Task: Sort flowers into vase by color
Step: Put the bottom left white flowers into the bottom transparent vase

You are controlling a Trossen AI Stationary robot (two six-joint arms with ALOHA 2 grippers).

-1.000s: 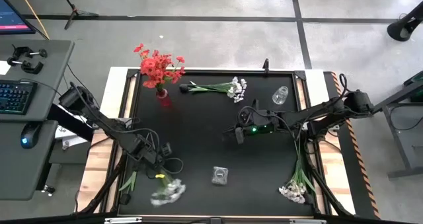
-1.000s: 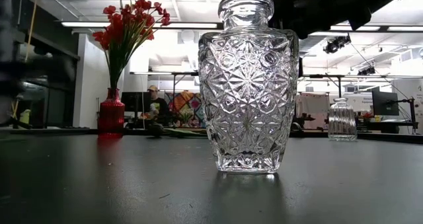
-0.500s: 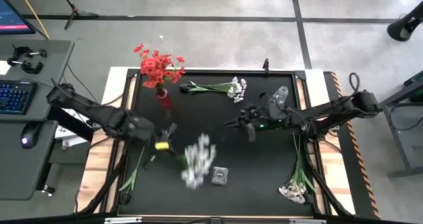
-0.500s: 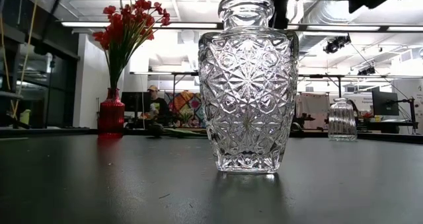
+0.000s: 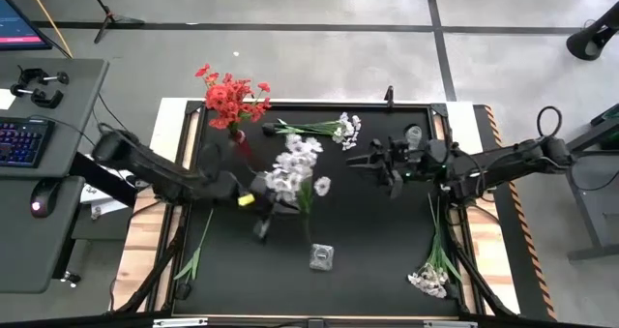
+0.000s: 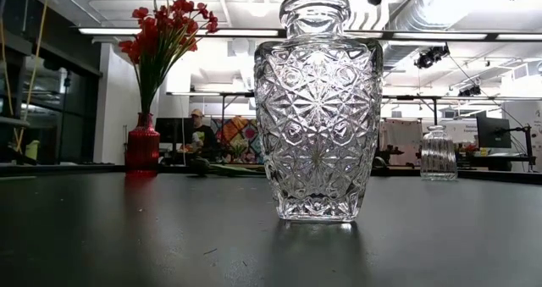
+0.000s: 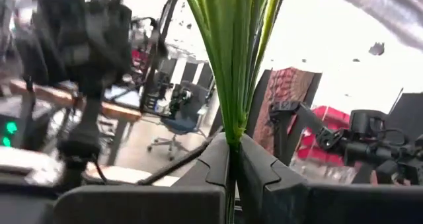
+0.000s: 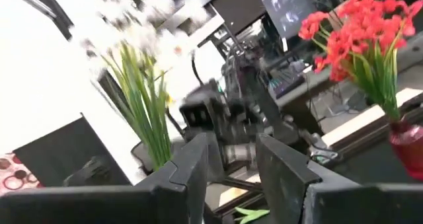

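My left gripper [image 5: 259,196] hangs above the table's middle left, shut on a bunch of white flowers [image 5: 294,167] with green stems [image 7: 231,65]. My right gripper [image 5: 371,160] hovers right of centre, open, with nothing between its fingers [image 8: 231,164]. A large cut-glass vase [image 5: 322,257] stands near the front centre and fills the low view [image 6: 318,109]. The red vase [image 5: 237,139] at the far left holds red flowers [image 5: 230,98]. More white flowers lie at the far edge [image 5: 324,128] and at the near right [image 5: 432,270]. My left gripper pinches several green stems [image 7: 230,139] of the white bunch between its two fingers, low on the stems. The stems rise out past the fingertips and fan apart. The bunch is lifted clear of the table, blossoms [image 5: 294,167] uppermost.
A small clear vase [image 5: 414,136] stands at the far right, seen also in the low view [image 6: 438,151]. A loose green leaf [image 5: 196,255] lies by the near left edge. The black mat [image 5: 387,231] lies bare between the large vase and the right-hand flowers.
My left gripper has risen from the near left of the table and swung toward the middle, rolling and tipping up. The white bunch, which lay low by the front edge, is now lifted clear with its blossoms up. My right gripper has risen and drawn back toward the far right.
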